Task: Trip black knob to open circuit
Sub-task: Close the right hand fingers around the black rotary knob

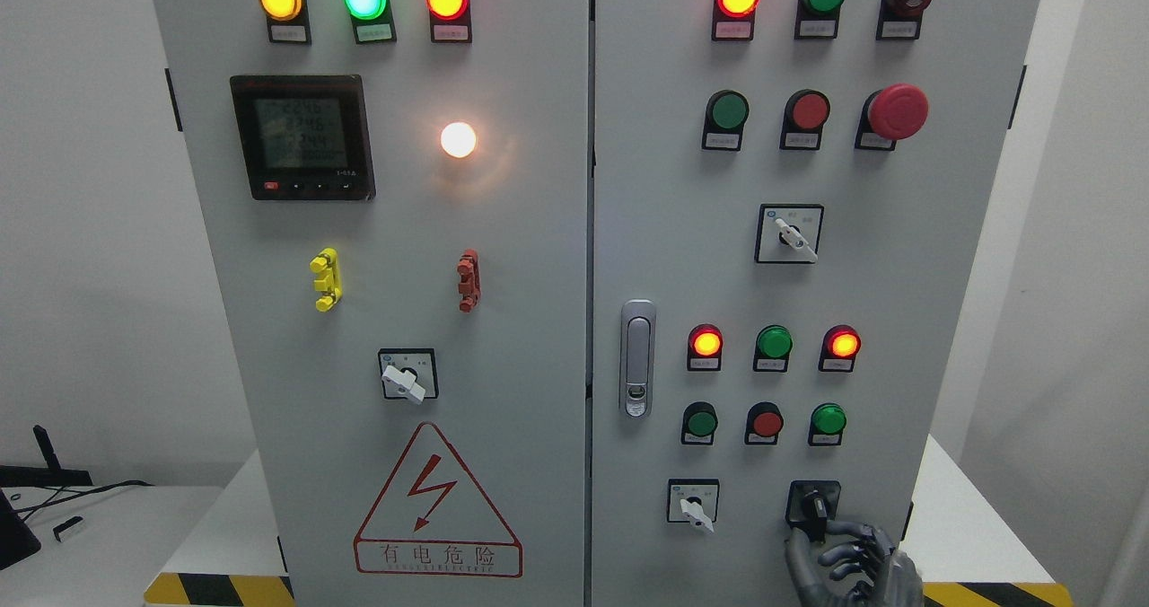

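One hand, the right hand [848, 560], reaches just below the black knob [814, 505], fingers loosely curled, though I cannot tell if they hold its handle yet. It seems to be the grasp-and-turn step. Next it must turn the knob.

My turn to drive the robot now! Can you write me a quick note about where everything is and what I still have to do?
Right robot hand: at the cabinet's lower right, fingers curled just under the black knob, fingertips at its base. I cannot tell if it grips yet.
Left robot hand: not in view.
Black knob: bottom right of the right door, beside a white switch.
Done: hand brought up to the knob.
Left: turn it to trip the circuit. Several lamps are lit, so it likely hasn't tripped.
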